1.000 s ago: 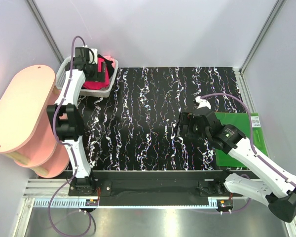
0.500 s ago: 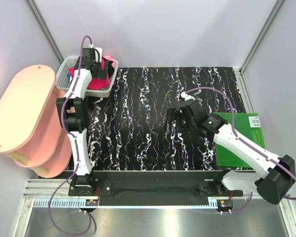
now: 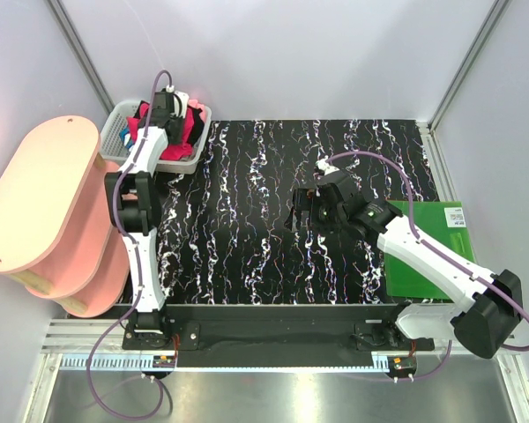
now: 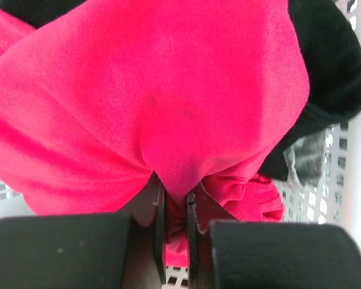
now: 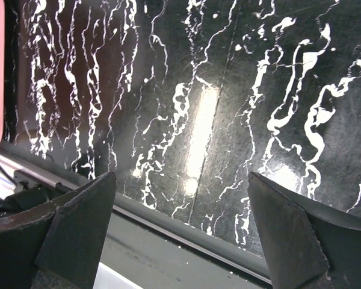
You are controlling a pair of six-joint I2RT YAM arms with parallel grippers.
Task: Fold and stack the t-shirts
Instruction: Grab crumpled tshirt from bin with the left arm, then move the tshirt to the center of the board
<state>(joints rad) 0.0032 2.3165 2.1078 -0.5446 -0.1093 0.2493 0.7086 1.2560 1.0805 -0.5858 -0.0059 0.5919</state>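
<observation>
White arms, black fingers, purple cables

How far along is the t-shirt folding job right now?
Nothing looks folded or stacked yet. Both the red t-shirt and the black t-shirt lie bunched in the white basket. In hand: the left gripper is shut on a fold of the red t-shirt inside the basket. The right gripper hangs open and empty above the table. Left to do: lift out, fold and stack both shirts.
</observation>
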